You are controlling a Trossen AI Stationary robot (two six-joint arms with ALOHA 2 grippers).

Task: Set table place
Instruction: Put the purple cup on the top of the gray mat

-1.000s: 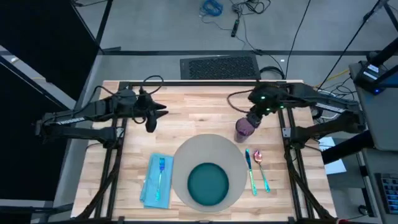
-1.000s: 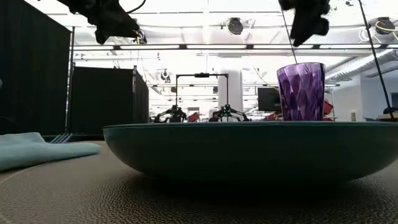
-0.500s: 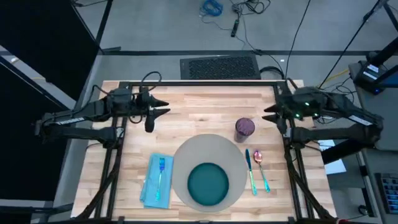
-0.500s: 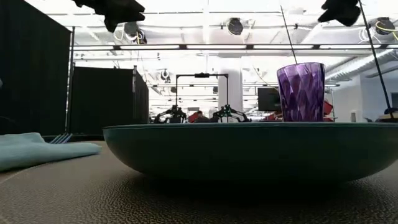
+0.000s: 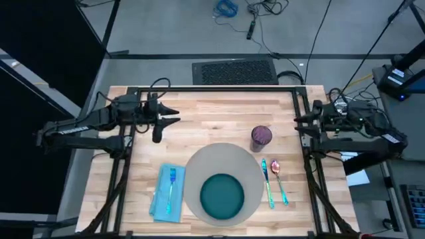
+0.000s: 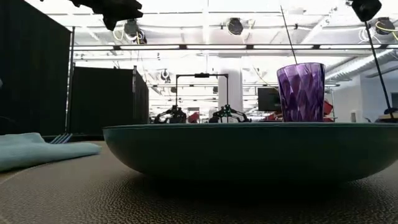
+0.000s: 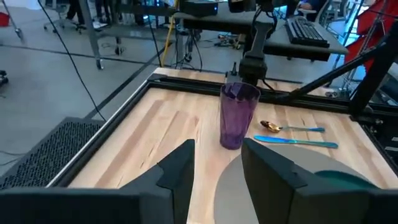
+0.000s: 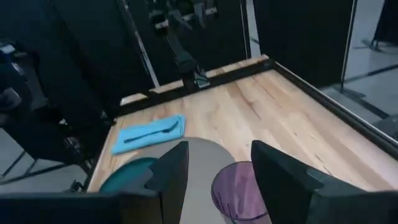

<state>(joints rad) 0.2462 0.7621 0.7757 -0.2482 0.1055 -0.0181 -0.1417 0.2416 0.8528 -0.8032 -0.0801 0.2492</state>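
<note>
Judging handling: grey placemat (image 5: 199, 166) lies flat at the desk's (image 5: 212, 109) 6 o'clock edge; looks thin, floppy and textured, best pinched at its bare rim, since the teal plate (image 5: 222, 196) weighs down its middle. Purple cup (image 5: 261, 135) at its 1 o'clock looks light and possibly slippery. Left end effector (image 7: 214, 177) at 10 o'clock, fingers apart, empty; right end effector (image 8: 217, 177) at 3 o'clock, likewise.

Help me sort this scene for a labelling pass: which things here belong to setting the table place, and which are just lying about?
Part of the job:
table
grey placemat
teal plate
purple cup
blue napkin with a fork
knife
spoon

Just lying about:
black mat on the floor beyond the table
floor cables
</note>
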